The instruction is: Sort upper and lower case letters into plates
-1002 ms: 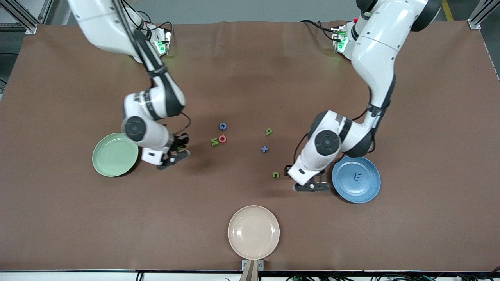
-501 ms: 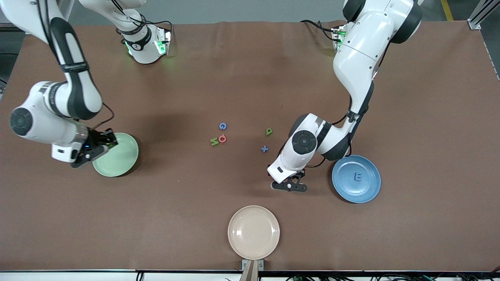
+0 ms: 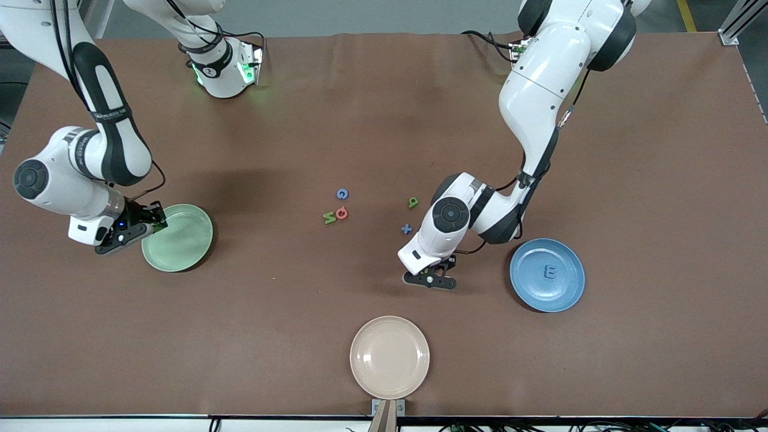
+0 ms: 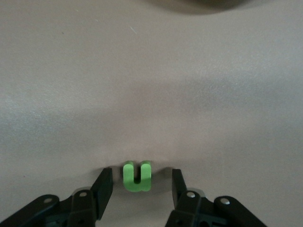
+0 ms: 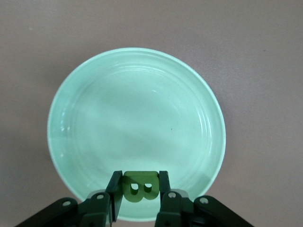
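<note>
Front view. The right gripper [image 3: 155, 221] is hanging over the rim of the mint green plate [image 3: 183, 243], at the edge toward the right arm's end of the table. The left gripper [image 3: 429, 279] is sitting low at the table [image 3: 630, 150], nearer the camera than the blue cross letter [image 3: 407, 228] and between the loose letters and the cream plate [image 3: 390, 357]. The wrist is hiding what lies under it here. Mid-table, a blue round letter [image 3: 342, 194] is lying farthest from the camera. A red letter [image 3: 342, 212] is touching a green zigzag letter [image 3: 329, 218] just nearer. A green tailed letter [image 3: 413, 202] is lying toward the left arm's end. The blue plate [image 3: 528, 282] is holding a blue letter E [image 3: 549, 272].

Left wrist view. The left gripper's fingers [image 4: 105, 183] are standing apart, straddling a green u-shaped letter [image 4: 137, 177] that is lying flat on the table. A gap is showing on each side (no contact visible).

Right wrist view. The right gripper's fingers [image 5: 115, 185] are clamping a green letter B [image 5: 138, 186] between them. It is being held above the mint green plate's inner rim, and the plate's bowl is showing nothing else in it.
</note>
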Controlling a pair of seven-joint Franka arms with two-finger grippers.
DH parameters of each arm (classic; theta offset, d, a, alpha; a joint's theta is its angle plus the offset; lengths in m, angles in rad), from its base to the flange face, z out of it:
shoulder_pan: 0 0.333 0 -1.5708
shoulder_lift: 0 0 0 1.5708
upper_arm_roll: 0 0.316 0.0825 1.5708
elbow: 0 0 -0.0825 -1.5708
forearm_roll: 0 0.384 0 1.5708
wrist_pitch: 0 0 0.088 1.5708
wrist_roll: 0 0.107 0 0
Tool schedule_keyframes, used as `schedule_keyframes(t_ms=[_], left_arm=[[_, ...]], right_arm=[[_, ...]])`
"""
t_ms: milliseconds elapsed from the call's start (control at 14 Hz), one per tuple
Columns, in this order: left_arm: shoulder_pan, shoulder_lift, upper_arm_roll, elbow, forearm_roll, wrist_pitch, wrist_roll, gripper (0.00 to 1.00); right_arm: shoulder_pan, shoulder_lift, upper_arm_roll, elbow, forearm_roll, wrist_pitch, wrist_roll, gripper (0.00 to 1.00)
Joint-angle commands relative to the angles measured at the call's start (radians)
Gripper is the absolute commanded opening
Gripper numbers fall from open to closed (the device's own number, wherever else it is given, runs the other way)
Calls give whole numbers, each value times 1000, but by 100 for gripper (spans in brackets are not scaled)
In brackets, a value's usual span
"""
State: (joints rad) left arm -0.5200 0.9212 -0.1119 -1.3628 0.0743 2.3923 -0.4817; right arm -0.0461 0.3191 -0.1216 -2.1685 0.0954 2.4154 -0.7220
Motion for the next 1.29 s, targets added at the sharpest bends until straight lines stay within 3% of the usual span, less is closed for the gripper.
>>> schedule_keyframes(t_ms=[0,143,286,573,931,1074,1146,1217], left_arm=[[-9,22,18,25,19,4,8,44],[-17,22,18,25,19,4,8,18],[-15,19,18,24,19,2,6,4],[38,-34,18,8,29,-15,6,1],[162,-139,17,-16,32,-171,43,2],[231,-147,15,-16,35,-229,139,2],[257,-156,15,-24,35,-234,168,3],[288,-168,15,-51,35,-234,192,3]], right_arm=[[-8,28,10,-28,-8,56,7,18],[-8,31,10,-54,-8,80,9,18],[-8,44,10,-68,-6,111,10,19],[-3,55,11,-91,-6,114,10,19],[-1,69,11,-91,-3,107,12,25],[2,67,11,-86,-3,97,13,48],[6,63,11,-82,-3,96,16,75],[9,57,11,-77,-3,96,16,83]])
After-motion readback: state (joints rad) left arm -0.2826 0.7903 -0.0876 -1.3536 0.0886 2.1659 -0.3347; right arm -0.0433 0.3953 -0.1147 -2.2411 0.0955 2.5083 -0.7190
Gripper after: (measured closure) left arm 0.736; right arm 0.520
